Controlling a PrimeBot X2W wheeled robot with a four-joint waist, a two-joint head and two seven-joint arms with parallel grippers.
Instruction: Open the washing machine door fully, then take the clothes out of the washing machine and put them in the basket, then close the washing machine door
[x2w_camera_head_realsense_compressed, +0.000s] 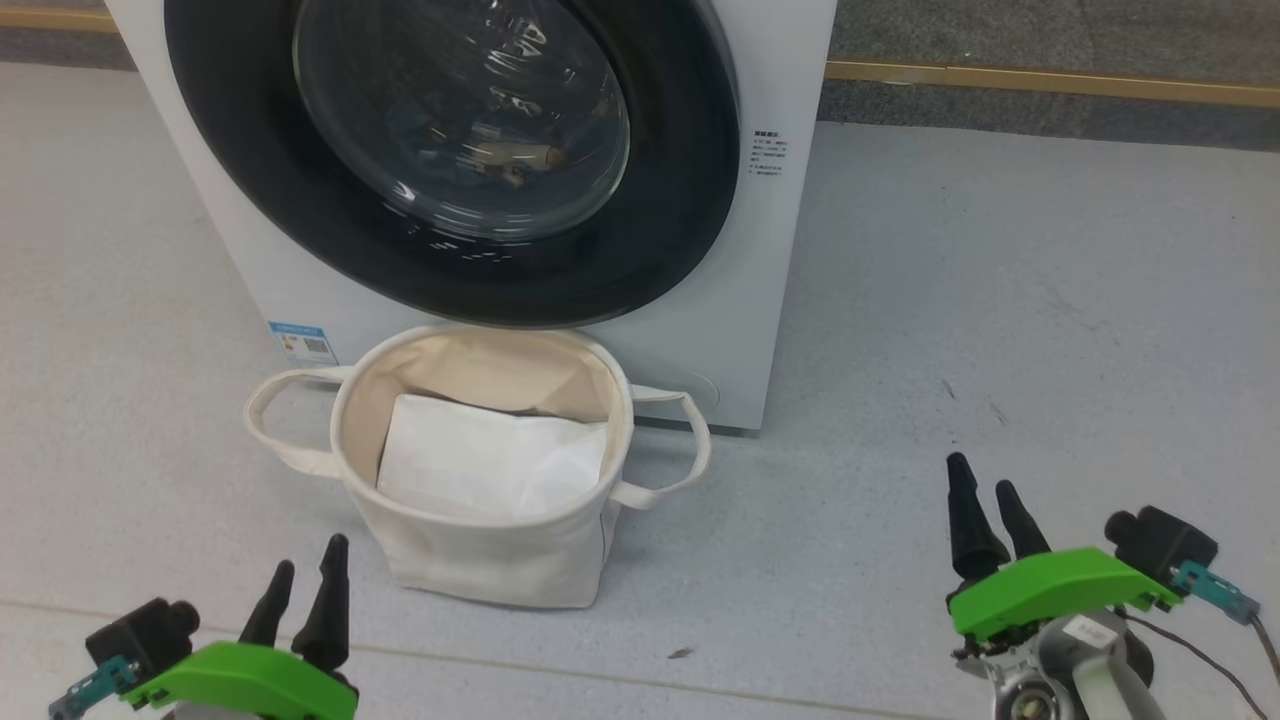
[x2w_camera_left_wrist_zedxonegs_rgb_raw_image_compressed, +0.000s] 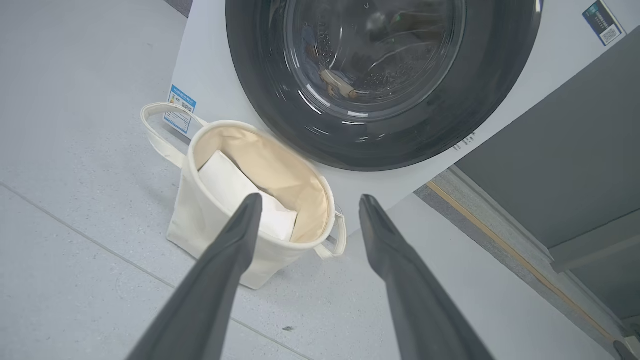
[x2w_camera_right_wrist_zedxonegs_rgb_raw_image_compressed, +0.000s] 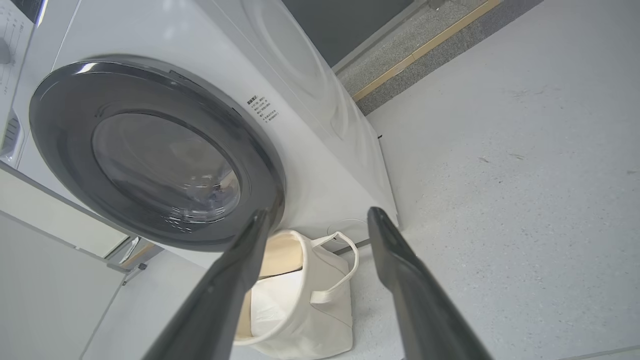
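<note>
The washing machine door (x2w_camera_head_realsense_compressed: 460, 130) is shut, with the basket (x2w_camera_head_realsense_compressed: 480, 545) before it. The left end effector (x2w_camera_head_realsense_compressed: 311, 553) and right end effector (x2w_camera_head_realsense_compressed: 980, 472) are released, empty.

My head cam looks down at the basket (x2w_camera_head_realsense_compressed: 480, 560) and washing machine door (x2w_camera_head_realsense_compressed: 460, 130). Both wrist cams share these, from lower left and right.
</note>
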